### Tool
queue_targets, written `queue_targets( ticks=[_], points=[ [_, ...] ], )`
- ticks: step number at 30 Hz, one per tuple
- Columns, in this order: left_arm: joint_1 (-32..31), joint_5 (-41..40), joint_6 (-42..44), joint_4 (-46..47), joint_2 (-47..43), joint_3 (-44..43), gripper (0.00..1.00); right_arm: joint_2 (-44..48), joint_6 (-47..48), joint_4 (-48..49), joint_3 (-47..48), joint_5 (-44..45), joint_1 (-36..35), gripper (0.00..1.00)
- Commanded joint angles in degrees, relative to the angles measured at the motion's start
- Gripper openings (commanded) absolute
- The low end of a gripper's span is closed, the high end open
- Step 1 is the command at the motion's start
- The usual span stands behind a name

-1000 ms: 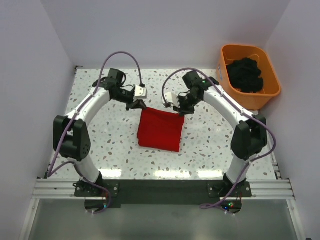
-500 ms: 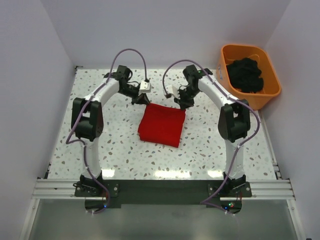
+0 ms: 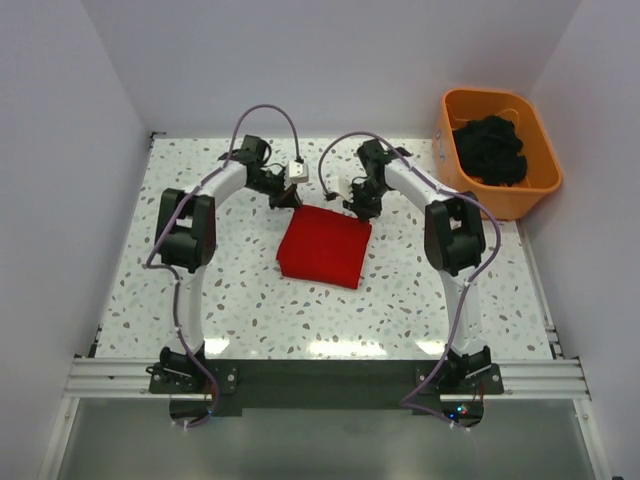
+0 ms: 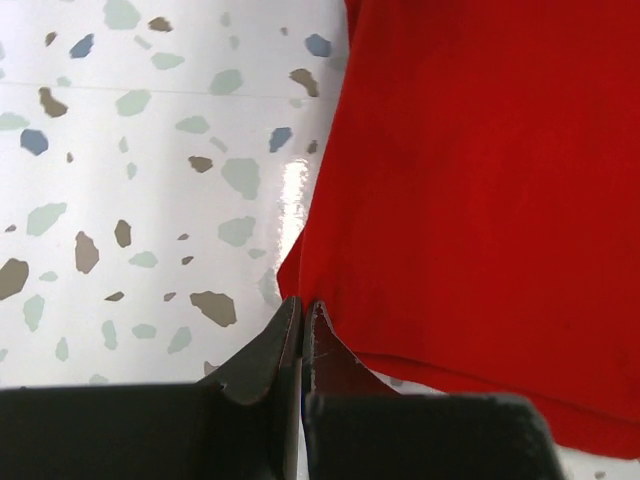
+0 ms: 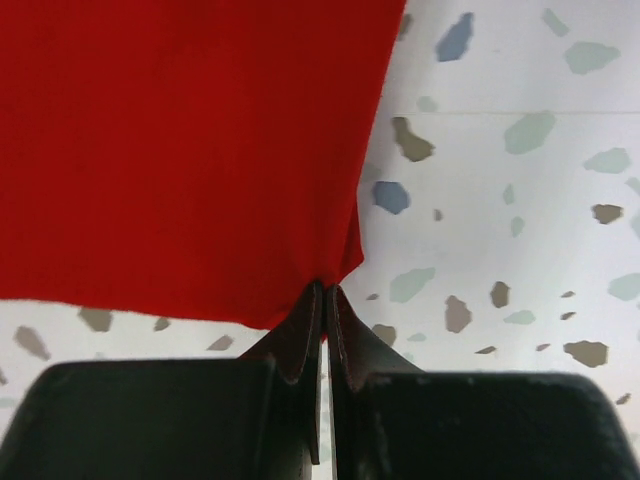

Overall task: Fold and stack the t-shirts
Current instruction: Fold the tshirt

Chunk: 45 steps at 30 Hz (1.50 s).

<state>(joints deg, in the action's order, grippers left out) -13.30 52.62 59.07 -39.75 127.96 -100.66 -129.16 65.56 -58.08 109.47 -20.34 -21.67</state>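
Observation:
A folded red t-shirt (image 3: 324, 246) lies as a rectangle on the speckled table (image 3: 240, 290), mid-table. My left gripper (image 3: 290, 200) is at its far left corner, shut on the cloth; in the left wrist view the jaws (image 4: 301, 315) pinch the red corner (image 4: 480, 200). My right gripper (image 3: 358, 207) is at the far right corner, shut on the cloth; in the right wrist view the jaws (image 5: 327, 297) pinch the shirt's corner (image 5: 180, 150).
An orange plastic tub (image 3: 452, 110) holding dark cloth (image 3: 490, 148) stands at the back right, off the table's corner. White walls close in the back and both sides.
Both grippers have come down toward the table, lowering the folded shirt's far edge with them. The arms' elbows have swung up and inward.

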Motion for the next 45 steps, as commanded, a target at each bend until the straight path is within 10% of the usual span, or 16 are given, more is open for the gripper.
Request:
queue_targets(
  ticks=[1,9,13,18,30,45],
  points=[
    [-0.59,-3.3,-9.64,9.15,0.97,-1.99,0.0,-0.12,-1.75,7.87,0.49,5.21,0.58,0.0],
    [-0.06,-10.95,-27.67,17.24,2.74,-5.33,0.14,-2.67,-5.25,19.15,1.6,15.4,0.84,0.03],
    [2.22,-12.1,-42.42,21.55,-2.26,-4.29,0.39,-0.31,-15.79,17.23,7.24,16.74,0.93,0.46],
    [2.32,-8.26,-48.16,24.1,-15.79,5.81,0.64,6.63,-33.1,10.9,8.74,9.46,1.98,0.7],
    [-5.24,4.77,-70.13,34.39,-25.67,34.83,0.65,16.58,-56.68,5.26,-17.06,-25.62,1.19,0.6],
    [0.29,5.38,-74.55,29.65,-13.95,36.23,0.62,11.56,-50.45,6.24,-25.98,-10.17,5.76,0.5]
  ],
)
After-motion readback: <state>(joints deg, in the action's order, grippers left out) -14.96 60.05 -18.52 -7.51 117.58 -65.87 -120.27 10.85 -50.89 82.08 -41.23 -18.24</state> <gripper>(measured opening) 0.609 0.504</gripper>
